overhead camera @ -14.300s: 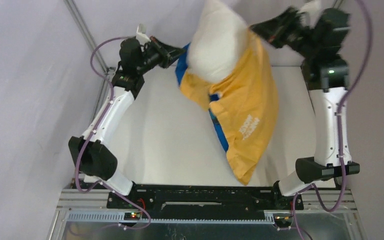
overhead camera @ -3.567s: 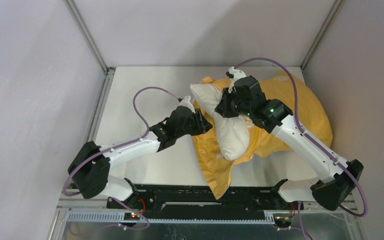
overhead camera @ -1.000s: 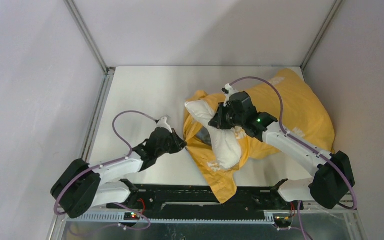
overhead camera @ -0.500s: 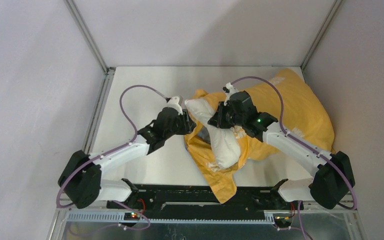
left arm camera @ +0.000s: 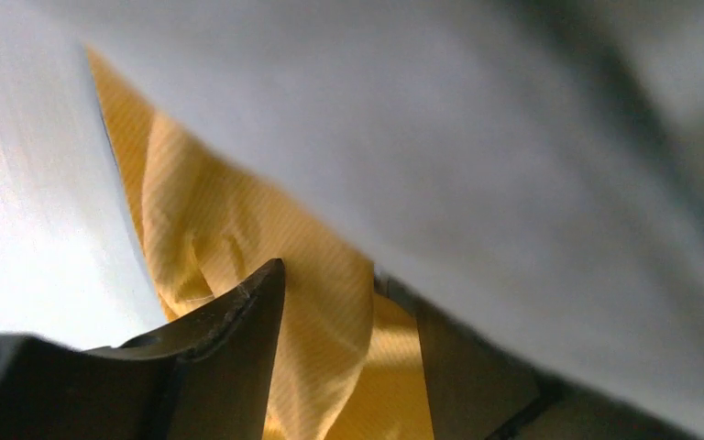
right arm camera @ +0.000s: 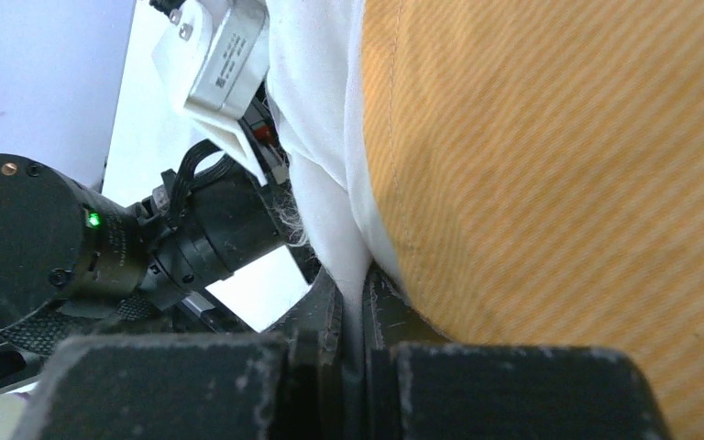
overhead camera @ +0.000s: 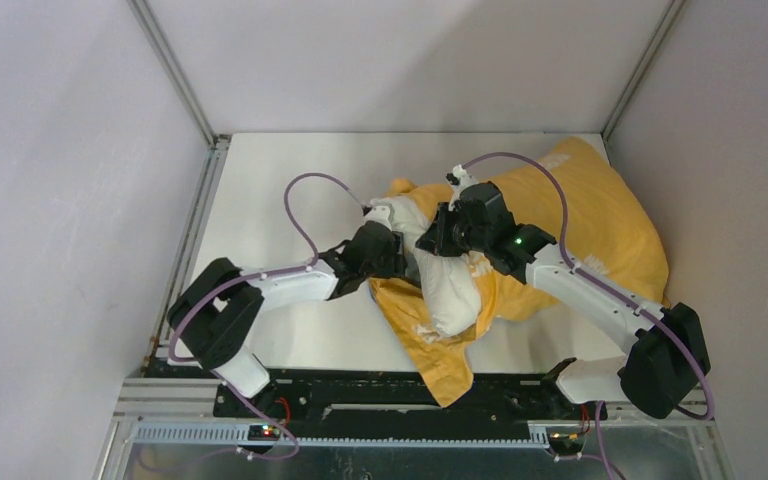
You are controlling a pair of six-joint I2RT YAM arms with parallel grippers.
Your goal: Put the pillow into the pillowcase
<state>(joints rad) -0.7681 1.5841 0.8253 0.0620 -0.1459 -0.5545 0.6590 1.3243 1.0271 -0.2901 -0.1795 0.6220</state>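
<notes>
White table (overhead camera: 290, 170) — right gripper (right arm camera: 364, 293) pinches the pillow (overhead camera: 455, 295) beside the pillowcase (overhead camera: 600, 220); left gripper (left arm camera: 348, 302) spread apart, orange fabric between its fingers (left arm camera: 238, 321).

Far-left table (overhead camera: 260, 170): bare; open passage from the left wall to the fabric mound.
Centre: pillow (overhead camera: 452, 290) and pillowcase (overhead camera: 600, 215) piled; left gripper (overhead camera: 403, 255) and right gripper (overhead camera: 428, 245) crowd its left edge, close together.
Right side: pillowcase covers the surface almost to the right edge.
Near left: left arm (overhead camera: 280, 285) lies across; its cable (overhead camera: 288, 200) arches above.
Near right: right arm (overhead camera: 590, 290) spans over the pillowcase.
</notes>
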